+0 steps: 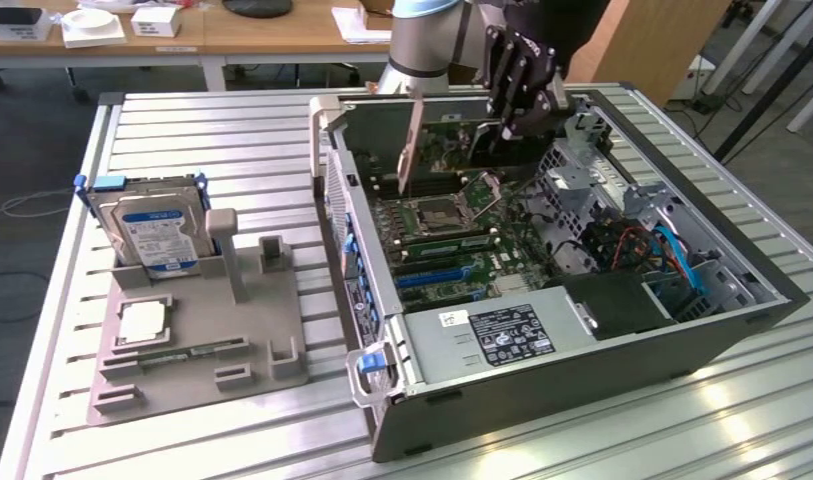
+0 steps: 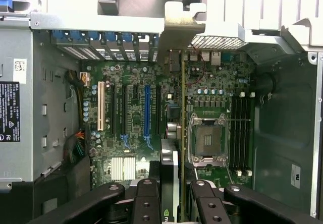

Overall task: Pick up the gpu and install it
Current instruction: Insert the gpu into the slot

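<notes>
Over the open case (image 1: 540, 400), pincer (image 2: 175, 196) tight on the edge-on gpu (image 2: 182, 27).

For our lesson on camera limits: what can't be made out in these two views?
- Exterior view: hard drive label text, too small to read.
- Wrist view: slot beneath the gpu, hidden by the edge-on card itself.
- Wrist view: gripper body, cut off by the picture's edge.
</notes>
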Controlling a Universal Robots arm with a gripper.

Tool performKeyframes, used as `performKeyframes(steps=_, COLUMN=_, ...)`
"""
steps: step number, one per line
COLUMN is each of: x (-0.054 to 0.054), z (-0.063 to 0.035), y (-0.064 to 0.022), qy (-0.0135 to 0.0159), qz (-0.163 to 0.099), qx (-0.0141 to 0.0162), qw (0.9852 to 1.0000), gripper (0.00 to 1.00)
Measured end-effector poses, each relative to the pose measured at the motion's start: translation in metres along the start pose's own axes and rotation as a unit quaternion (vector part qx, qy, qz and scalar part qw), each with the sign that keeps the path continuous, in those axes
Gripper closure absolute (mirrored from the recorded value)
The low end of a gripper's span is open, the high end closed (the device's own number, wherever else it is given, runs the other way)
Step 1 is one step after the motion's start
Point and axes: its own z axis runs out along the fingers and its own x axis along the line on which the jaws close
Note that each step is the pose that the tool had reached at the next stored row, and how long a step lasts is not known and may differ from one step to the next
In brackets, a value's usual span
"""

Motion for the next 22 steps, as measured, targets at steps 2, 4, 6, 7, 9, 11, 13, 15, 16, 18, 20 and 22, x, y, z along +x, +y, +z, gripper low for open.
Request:
performKeyframes(steps=2, x=0.000, z=0.0015, y=-0.0001, qy=0.0002, qz=0.000, qx=-0.0001, qw=1.0000, gripper=0.73)
performKeyframes(steps=4, x=0.000, z=0.0031, y=-0.0001, qy=0.0004, qz=0.000, qx=0.0000, qw=1.0000, gripper=0.73)
performKeyframes(steps=6, x=0.001, z=0.0047, y=-0.0001, qy=0.0006, qz=0.000, qx=0.0000, qw=1.0000, gripper=0.73)
performKeyframes(steps=7, x=0.001, z=0.0055, y=-0.0002, qy=0.0006, qz=0.000, qx=-0.0001, qw=1.0000, gripper=0.73)
performKeyframes(steps=9, x=0.001, z=0.0069, y=-0.0002, qy=0.0006, qz=0.000, qx=0.0000, qw=1.0000, gripper=0.73)
performKeyframes(steps=11, x=0.001, z=0.0081, y=-0.0003, qy=0.0006, qz=0.000, qx=0.0000, qw=1.0000, gripper=0.73)
performKeyframes(steps=13, x=0.001, z=0.0096, y=-0.0003, qy=0.0006, qz=0.000, qx=0.0000, qw=1.0000, gripper=0.73)
performKeyframes(steps=15, x=0.002, z=0.0110, y=-0.0004, qy=0.0006, qz=0.000, qx=0.0000, qw=1.0000, gripper=0.73)
performKeyframes(steps=16, x=0.002, z=0.0117, y=-0.0004, qy=0.0006, qz=0.000, qx=0.0000, qw=1.0000, gripper=0.73)
performKeyframes(steps=18, x=0.002, z=0.0130, y=-0.0004, qy=0.0006, qz=0.000, qx=0.0000, qw=1.0000, gripper=0.73)
performKeyframes(steps=20, x=0.002, z=0.0143, y=-0.0005, qy=0.0006, qz=0.000, qx=-0.0001, qw=1.0000, gripper=0.73)
performKeyframes(steps=22, x=0.003, z=0.0154, y=-0.0005, qy=0.0006, qz=0.000, qx=0.0000, qw=1.0000, gripper=0.73)
